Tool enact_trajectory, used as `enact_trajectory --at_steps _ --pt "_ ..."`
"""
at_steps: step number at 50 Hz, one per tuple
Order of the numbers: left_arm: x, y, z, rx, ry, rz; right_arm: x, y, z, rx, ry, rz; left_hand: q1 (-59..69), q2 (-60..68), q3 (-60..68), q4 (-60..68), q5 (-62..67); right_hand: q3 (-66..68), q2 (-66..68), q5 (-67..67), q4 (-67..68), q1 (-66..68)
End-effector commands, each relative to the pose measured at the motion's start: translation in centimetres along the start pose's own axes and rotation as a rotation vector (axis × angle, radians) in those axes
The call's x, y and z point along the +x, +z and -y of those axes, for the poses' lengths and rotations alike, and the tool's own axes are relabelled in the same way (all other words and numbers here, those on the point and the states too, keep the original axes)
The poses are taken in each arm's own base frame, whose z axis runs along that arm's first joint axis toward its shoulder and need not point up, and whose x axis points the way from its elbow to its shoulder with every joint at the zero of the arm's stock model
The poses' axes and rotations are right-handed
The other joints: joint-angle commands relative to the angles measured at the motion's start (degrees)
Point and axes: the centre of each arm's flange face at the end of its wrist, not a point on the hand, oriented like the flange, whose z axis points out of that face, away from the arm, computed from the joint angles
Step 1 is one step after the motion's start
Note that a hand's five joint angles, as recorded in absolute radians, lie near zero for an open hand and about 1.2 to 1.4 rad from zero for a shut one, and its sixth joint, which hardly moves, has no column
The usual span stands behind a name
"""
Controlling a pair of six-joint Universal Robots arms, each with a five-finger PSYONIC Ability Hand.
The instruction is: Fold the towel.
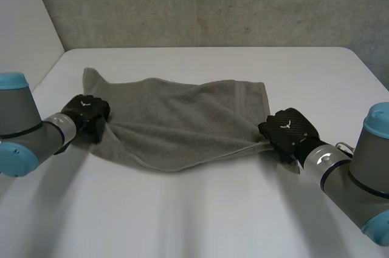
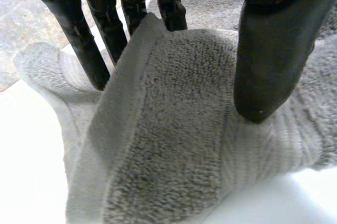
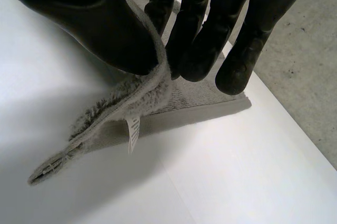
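Now lying rumpled on the white table (image 1: 200, 209), stretched out between the two hands: a grey towel (image 1: 182, 124). Gripped at one end by the left hand (image 1: 88, 115) and at the opposite end by the right hand (image 1: 289, 132), with the cloth's middle sagging flat between them.

Seen along the left palm: pinched at the hemmed edge, thumb (image 2: 271, 50) pressing down on the pile, fingers (image 2: 84, 29) set behind a raised fold, so the hem stands up between thumb and fingers. Just past those fingertips, trailing off to a loose corner on the table.

Seen along the right palm: caught at a corner, squeezed between thumb (image 3: 89, 18) and curled fingers (image 3: 200, 29), lifted slightly off the surface. Below that pinch, drooping to the table in a narrow doubled tip, with a small white label (image 3: 134, 129) hanging from the edge. Beyond the fingertips, flat on the table.
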Motion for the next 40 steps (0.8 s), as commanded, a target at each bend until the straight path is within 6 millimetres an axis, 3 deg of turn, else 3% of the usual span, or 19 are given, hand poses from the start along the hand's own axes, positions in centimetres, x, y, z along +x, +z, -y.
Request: enact_trajectory --at_steps 1,8,21,24,25,26,27,28,36,40 --pt "-0.7 -0.6 0.4 -0.017 0.044 0.050 0.0 0.0 0.0 -0.001 0.000 -0.003 1.64 0.30 0.48 0.51 1.01 2.67 3.23 2.39 2.84 3.52" --pt "-1.7 -1.4 1.0 -0.023 0.040 0.099 0.1 0.0 0.0 -0.003 0.000 -0.005 0.13 -1.21 -1.03 -1.01 -0.51 2.67 3.23 2.39 2.84 3.52" --pt "-0.4 -4.5 0.9 -0.046 0.028 0.072 0.0 0.0 -0.1 -0.007 0.001 -0.003 1.30 -0.04 0.15 0.17 0.67 2.67 3.23 2.39 2.84 3.52" --pt "0.1 -4.8 0.3 -0.069 0.022 0.059 0.0 0.0 0.0 -0.008 0.001 -0.004 17.53 16.19 16.37 16.40 16.90 2.67 3.23 2.39 2.84 3.52" --pt "0.1 -4.8 0.3 -0.069 0.022 0.059 0.0 0.0 0.0 -0.008 0.001 -0.004 17.62 16.28 16.46 16.48 16.99 2.67 3.23 2.39 2.84 3.52" --pt "0.2 -4.8 0.1 -0.075 0.018 0.054 0.0 0.0 -0.1 -0.011 0.001 -0.006 29.44 28.10 28.29 28.31 28.81 2.67 3.23 2.39 2.84 3.52" --pt "0.2 -4.8 0.1 -0.075 0.018 0.054 0.1 0.0 -0.1 -0.010 0.003 -0.008 29.56 28.22 28.40 28.43 28.93 2.67 3.23 2.39 2.84 3.52" --pt "0.3 -4.8 -0.1 -0.081 0.015 0.048 0.1 0.0 -0.1 -0.010 0.003 -0.008 39.03 37.69 37.88 37.90 38.40 2.67 3.23 2.39 2.84 3.52" --pt "-0.3 -5.4 -0.5 -0.104 -0.004 0.064 0.7 0.0 0.1 -0.011 0.012 -0.020 39.13 37.79 37.97 37.99 38.50 2.67 3.23 2.39 2.84 3.52" --pt "-1.7 -6.7 0.7 -0.074 -0.008 0.107 1.1 -0.2 0.6 -0.021 0.015 -0.018 39.13 37.79 37.97 37.99 38.50 2.67 3.23 2.39 2.84 3.52"
